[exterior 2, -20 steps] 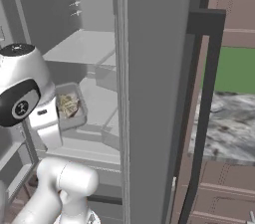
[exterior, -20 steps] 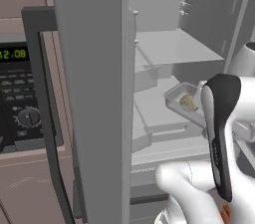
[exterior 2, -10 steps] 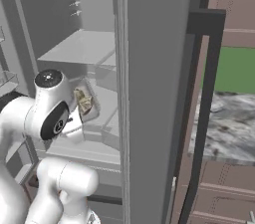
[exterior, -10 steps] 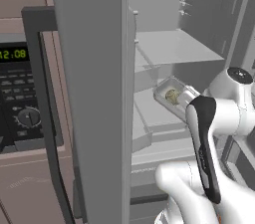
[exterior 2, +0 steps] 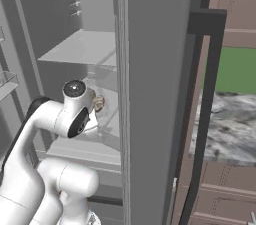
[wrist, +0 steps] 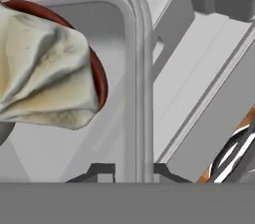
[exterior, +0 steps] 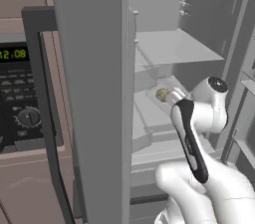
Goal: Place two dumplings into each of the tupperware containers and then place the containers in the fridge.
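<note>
End effector (wrist: 133, 168) pinched on tupperware container (wrist: 135, 58) rim, dumpling (wrist: 45, 73) inside, within fridge (exterior: 169, 54).

Grey translucent container (wrist: 134, 68) inside open fridge (exterior: 99, 93) — pale lumpy dumpling (wrist: 45, 68) in it.

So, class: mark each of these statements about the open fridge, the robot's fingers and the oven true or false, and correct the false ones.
1. The tall grey fridge stands open. True.
2. The fingers are clamped on the wall of the translucent grey tupperware container. True.
3. The container is empty. False: a pale lumpy dumpling lies in it.
4. The container rests on the marble counter. False: it is held inside the fridge, near the pale white shelves.
5. The black-panelled oven shows green digits. True.
</note>
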Controlling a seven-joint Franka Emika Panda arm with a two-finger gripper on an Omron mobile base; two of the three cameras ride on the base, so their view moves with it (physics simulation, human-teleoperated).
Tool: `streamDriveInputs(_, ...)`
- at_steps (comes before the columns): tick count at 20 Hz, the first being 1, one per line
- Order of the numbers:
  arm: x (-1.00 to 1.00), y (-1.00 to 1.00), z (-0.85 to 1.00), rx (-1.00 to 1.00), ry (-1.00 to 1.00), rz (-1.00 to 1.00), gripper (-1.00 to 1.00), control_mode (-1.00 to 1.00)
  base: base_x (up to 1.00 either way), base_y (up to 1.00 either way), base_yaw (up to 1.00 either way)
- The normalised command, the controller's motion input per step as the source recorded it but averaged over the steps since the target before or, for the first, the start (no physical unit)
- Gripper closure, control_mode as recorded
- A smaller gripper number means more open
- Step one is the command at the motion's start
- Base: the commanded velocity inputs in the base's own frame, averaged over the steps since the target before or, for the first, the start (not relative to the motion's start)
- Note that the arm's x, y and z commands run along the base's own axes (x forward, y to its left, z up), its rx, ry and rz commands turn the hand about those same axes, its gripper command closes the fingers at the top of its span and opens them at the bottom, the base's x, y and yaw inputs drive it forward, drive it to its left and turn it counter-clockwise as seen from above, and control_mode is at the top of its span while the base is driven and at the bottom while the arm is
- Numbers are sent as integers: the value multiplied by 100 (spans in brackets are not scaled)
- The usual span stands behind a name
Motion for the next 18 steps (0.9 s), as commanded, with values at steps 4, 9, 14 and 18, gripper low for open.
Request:
streamDriveInputs(4,72,0,-49,1,-2,0,100,-100,0,0,0)
streamDriveInputs(9,82,0,-39,2,0,0,100,-100,0,0,0)
streamDriveInputs(14,75,0,-4,1,0,0,100,-100,0,0,0)
streamDriveInputs(18,49,0,0,0,4,0,100,-100,0,0,0)
